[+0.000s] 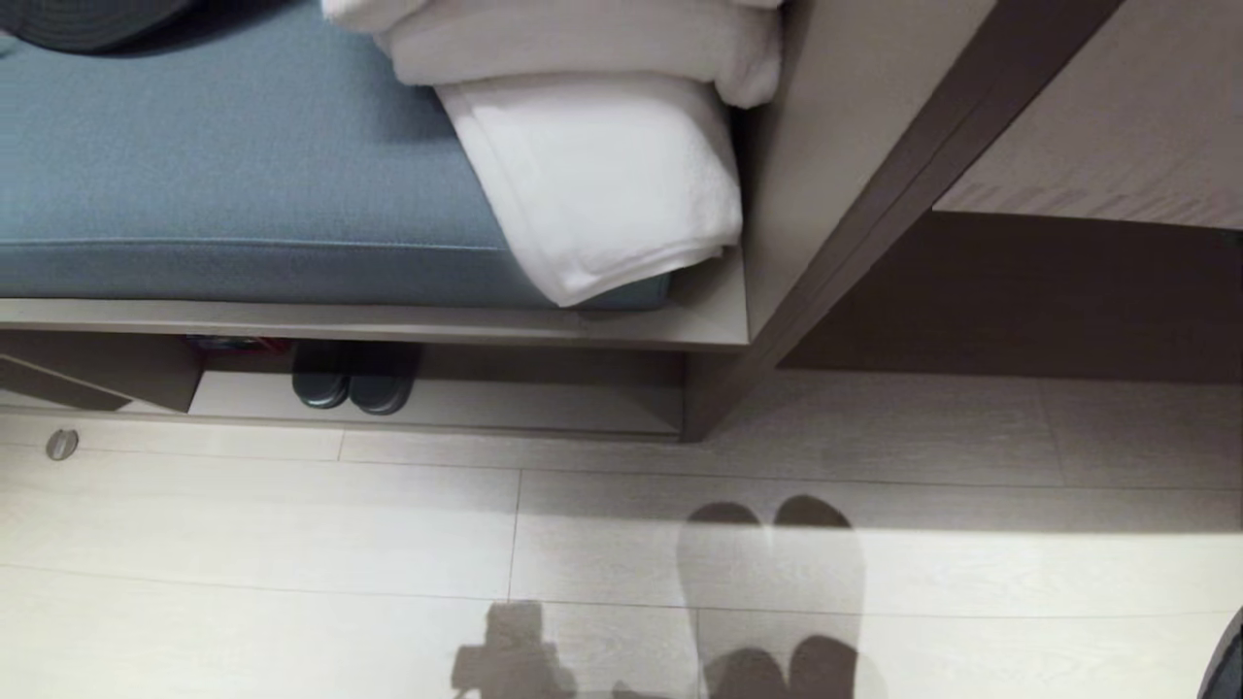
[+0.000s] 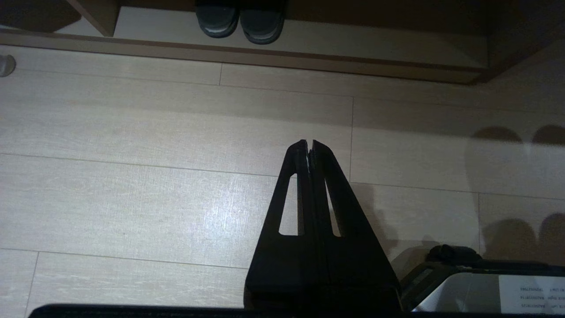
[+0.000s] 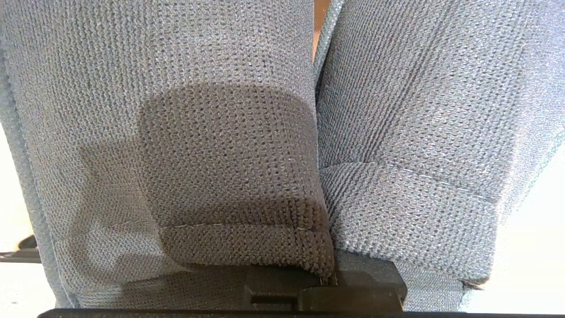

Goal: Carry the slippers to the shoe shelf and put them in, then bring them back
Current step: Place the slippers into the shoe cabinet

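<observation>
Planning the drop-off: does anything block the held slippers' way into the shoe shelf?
Nothing visible on the pale floor between the grey knit slippers and the low beige shoe shelf; a chunky dark pair fills only its left part.

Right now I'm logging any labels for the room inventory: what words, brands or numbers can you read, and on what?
None can be read.
White label on the robot's own body, left wrist view: a few lines of small print, upside down and too small to read.
Slippers, shoe shelf, towels: no text visible.
</observation>
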